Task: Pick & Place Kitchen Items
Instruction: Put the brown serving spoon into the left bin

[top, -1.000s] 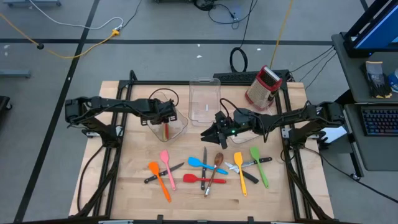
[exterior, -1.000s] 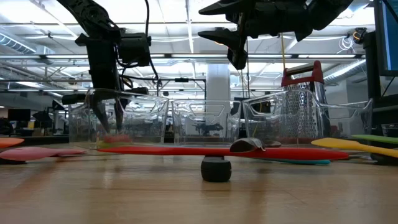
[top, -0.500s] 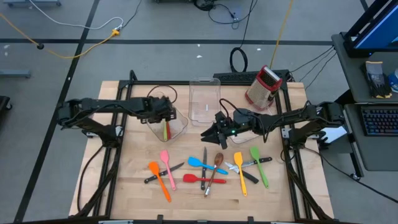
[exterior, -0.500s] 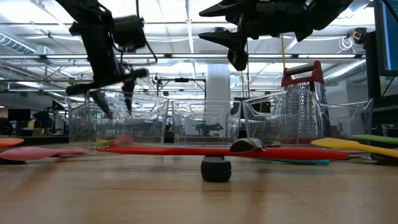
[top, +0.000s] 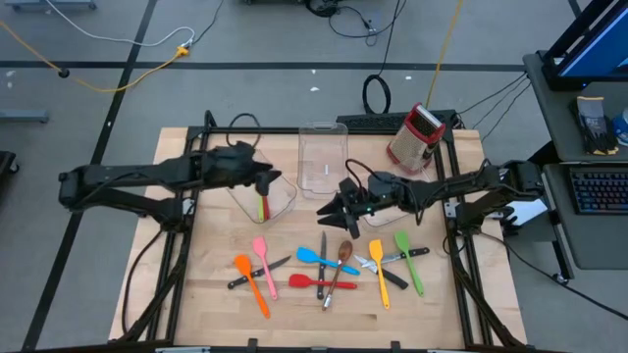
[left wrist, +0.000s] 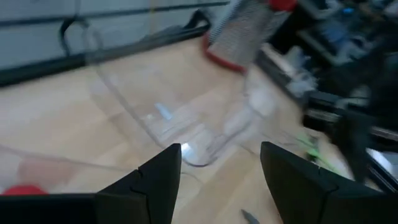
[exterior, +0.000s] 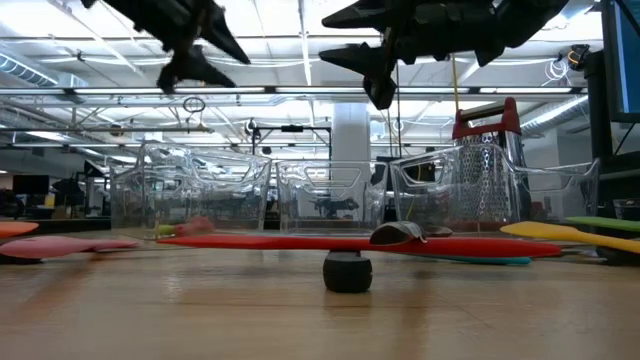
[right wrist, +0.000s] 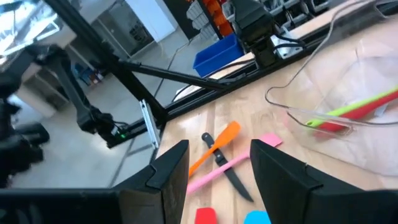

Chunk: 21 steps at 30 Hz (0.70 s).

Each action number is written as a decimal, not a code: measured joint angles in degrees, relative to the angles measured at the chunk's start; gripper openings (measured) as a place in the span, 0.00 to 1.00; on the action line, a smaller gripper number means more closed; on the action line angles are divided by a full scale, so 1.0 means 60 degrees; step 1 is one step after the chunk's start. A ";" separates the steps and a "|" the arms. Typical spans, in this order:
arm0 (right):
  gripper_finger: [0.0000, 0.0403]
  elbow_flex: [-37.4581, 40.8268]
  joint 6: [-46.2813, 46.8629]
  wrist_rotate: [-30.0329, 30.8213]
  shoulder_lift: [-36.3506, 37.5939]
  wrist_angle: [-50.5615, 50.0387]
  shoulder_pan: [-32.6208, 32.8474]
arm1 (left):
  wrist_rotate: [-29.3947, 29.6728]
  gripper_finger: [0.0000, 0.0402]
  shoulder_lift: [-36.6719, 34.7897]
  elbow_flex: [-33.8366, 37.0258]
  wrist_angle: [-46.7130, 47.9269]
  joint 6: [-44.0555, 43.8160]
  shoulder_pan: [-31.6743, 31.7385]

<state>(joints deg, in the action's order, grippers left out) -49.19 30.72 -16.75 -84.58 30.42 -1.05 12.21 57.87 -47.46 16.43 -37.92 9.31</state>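
Bright, even overhead lighting, soft shadows, left wrist view motion-blurred — low view's foreground out of focus

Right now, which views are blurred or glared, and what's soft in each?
Left wrist view: motion blur throughout; box grater and clear bin smeared. Low view: near tabletop and black handle end out of focus, left gripper streaked, ceiling lights backlight the bins. Right wrist view: sharp on the orange spatula, mild glare on the bin wall. High view: evenly lit, crisp.

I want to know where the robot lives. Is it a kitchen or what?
Probably a robot lab or workshop, not a kitchen: cables trail over a bare floor, a keyboard sits on a desk, and shelving fills the hall behind.
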 joint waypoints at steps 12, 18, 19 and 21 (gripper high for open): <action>0.41 0.0000 -0.0918 0.0009 0.0000 -0.0717 0.0865 | -0.1278 0.56 -0.1432 0.0000 -0.0004 0.1696 -0.1421; 0.41 0.0000 -0.0608 0.0291 0.0000 -0.1460 0.1374 | -0.1611 0.56 -0.1513 0.0000 0.0002 0.2035 -0.2075; 0.41 0.0000 -0.0466 0.0291 0.0000 -0.1570 0.1464 | -0.1611 0.56 -0.1509 0.0000 0.0002 0.2091 -0.2187; 0.41 0.0000 -0.0080 0.0291 0.0000 -0.1849 0.1644 | -0.1612 0.56 -0.1513 0.0000 0.0002 0.2271 -0.2396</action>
<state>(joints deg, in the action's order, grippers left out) -49.19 30.24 -15.00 -84.58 19.33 8.82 2.54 48.80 -47.46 16.45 -24.30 -5.07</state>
